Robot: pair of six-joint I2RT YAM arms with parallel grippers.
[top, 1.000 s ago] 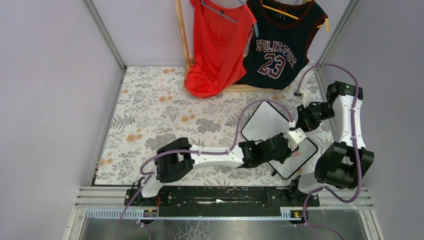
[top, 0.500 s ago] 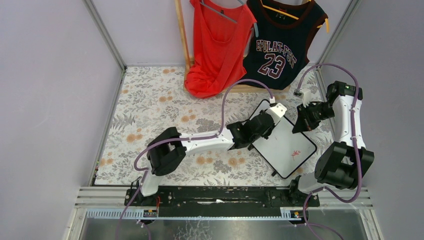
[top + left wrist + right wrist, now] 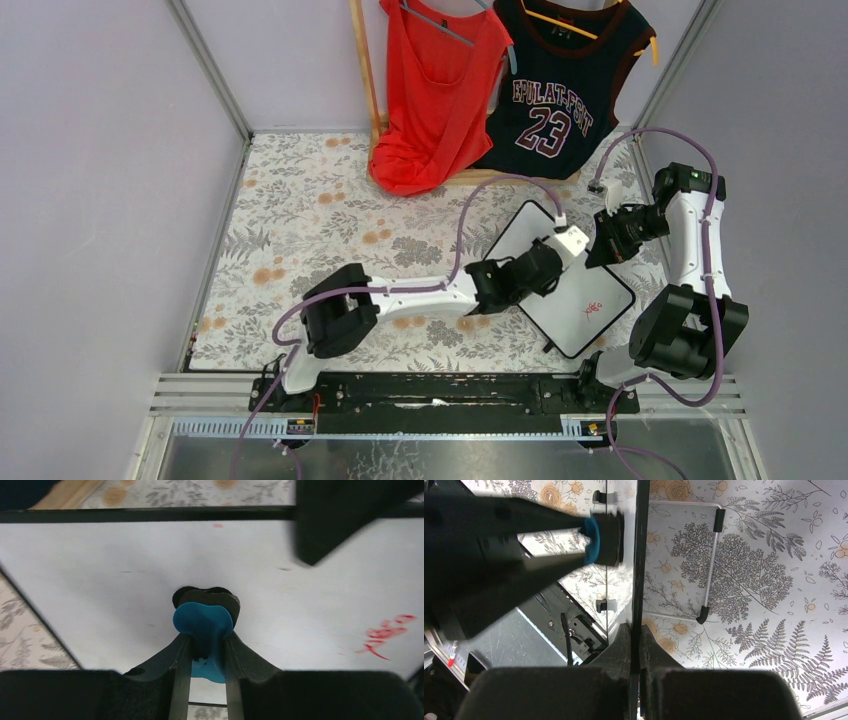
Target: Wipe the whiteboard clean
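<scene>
While right claw (image 3: 634, 632) pinches its rim, whiteboard (image 3: 100, 570) touches eraser (image 3: 202, 620) in left claw (image 3: 205, 647)

The whiteboard (image 3: 540, 235) sits on the right side of the counter (image 3: 300, 230). The left end effector (image 3: 562, 247) is over the board's middle, holding an eraser (image 3: 202, 620) against its face. The right end effector (image 3: 635, 630) clamps the board's far-right edge. The handwriting (image 3: 592, 305) lies near the board's front corner. Behind the board hang a tank top (image 3: 435, 90) on the left and a numbered jersey (image 3: 560, 90) on the right.
</scene>
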